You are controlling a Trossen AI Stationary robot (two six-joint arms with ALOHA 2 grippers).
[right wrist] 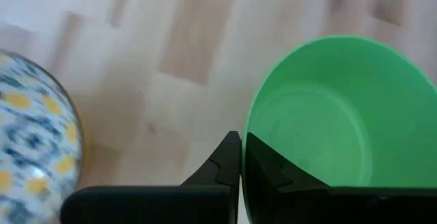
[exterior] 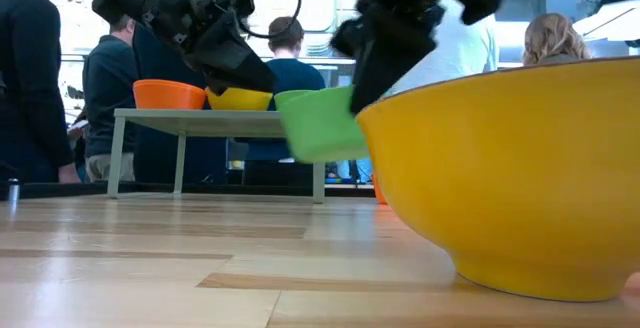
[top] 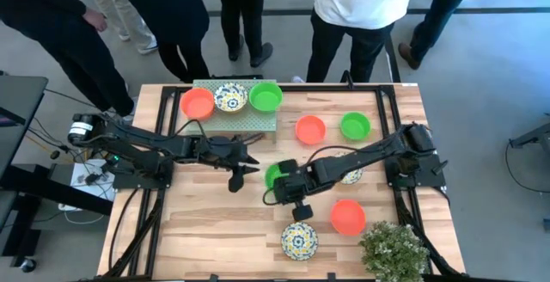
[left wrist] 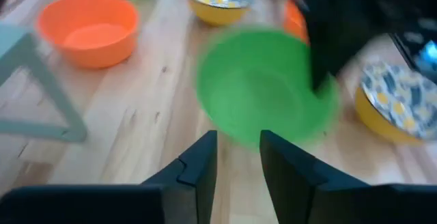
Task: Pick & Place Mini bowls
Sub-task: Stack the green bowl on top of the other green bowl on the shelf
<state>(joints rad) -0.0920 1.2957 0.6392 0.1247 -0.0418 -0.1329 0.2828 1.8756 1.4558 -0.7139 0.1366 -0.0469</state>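
A bright green mini bowl (top: 275,174) hangs above the table's middle, and my right gripper (top: 289,181) is shut on it. My left gripper (top: 245,172) stands just left of the bowl, open, with nothing between its fingers (left wrist: 205,169); the green bowl (left wrist: 263,87) lies a little beyond them. At the far edge, an orange (top: 197,103), a floral (top: 230,98) and a green bowl (top: 265,96) sit on a raised stand (top: 258,124). On the table rest an orange (top: 310,129), a green (top: 355,126), another orange (top: 347,217) and a floral bowl (top: 299,240). My right gripper pinches the green bowl's rim (right wrist: 248,134), one finger inside the bowl and one outside. The fingers come from above, slanting down from the table's right. The bowl (exterior: 320,123) hangs tilted below them, clear of the table.
A second floral bowl (top: 351,176) lies partly under my right arm. A bushy green plant (top: 394,249) stands at the near right corner. Several people stand beyond the far edge. Bare wood shows at the near left (top: 198,230).
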